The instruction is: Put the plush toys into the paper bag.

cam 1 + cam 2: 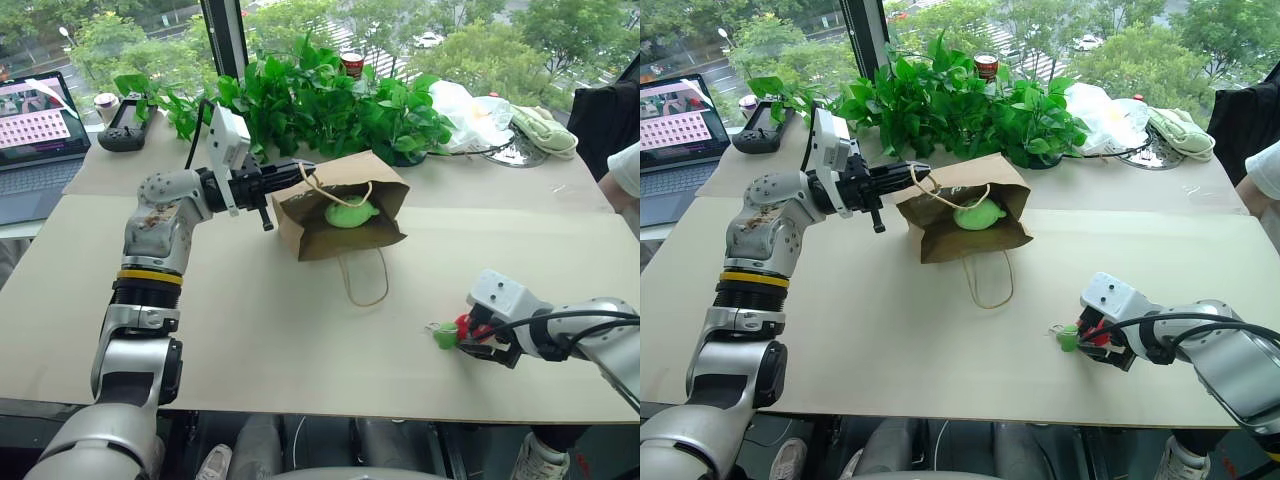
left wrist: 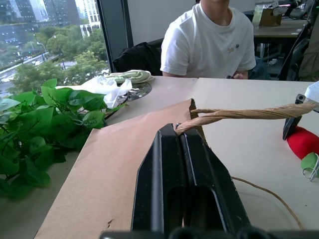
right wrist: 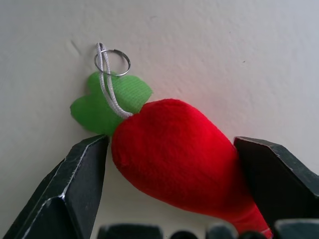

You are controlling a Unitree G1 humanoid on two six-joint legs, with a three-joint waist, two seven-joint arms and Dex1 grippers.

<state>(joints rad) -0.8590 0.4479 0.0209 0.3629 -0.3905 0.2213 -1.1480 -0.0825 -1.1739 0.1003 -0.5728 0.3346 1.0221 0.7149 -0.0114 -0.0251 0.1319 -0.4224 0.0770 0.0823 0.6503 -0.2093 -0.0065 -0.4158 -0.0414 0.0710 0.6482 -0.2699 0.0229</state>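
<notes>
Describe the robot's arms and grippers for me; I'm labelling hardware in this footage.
Both arms are silver-grey metal with black joints. The left arm has a yellow band and scuffed, rust-flecked paint; a white box sits at its wrist. The right arm carries black cables. The left gripper and right gripper have black angular fingers.

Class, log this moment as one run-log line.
left gripper: shut on paper bag | lime-green toy: inside bag | right gripper: open around red chili toy

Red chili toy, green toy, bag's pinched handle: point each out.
red chili toy (image 3: pixel 179 149), right wrist view, body.
lime-green plush toy (image 1: pixel 351 213), left eye view, middle.
cord handle (image 2: pixel 239 115), left wrist view, mid-cord.
</notes>
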